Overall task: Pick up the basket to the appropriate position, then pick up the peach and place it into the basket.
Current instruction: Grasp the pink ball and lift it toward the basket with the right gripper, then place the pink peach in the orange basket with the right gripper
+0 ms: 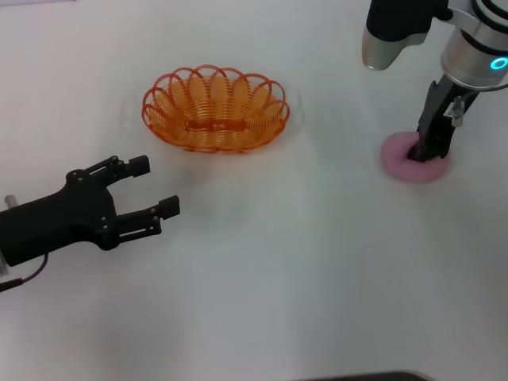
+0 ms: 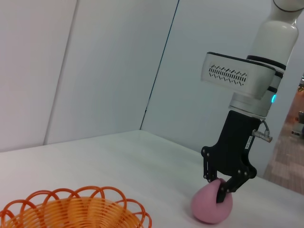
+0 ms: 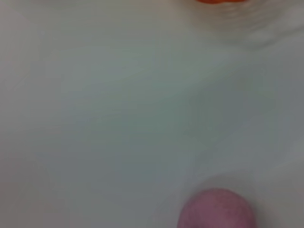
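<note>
The orange wire basket stands on the white table at the far middle-left; its rim also shows in the left wrist view. The pink peach lies on the table at the right, well apart from the basket. My right gripper comes down from above and its fingers pinch the top of the peach, which rests on the table. The right wrist view shows the peach close by. My left gripper is open and empty, low at the left, in front of the basket.
The white table runs between basket and peach. Grey wall panels stand behind the table. A thin orange sliver of the basket shows in the right wrist view.
</note>
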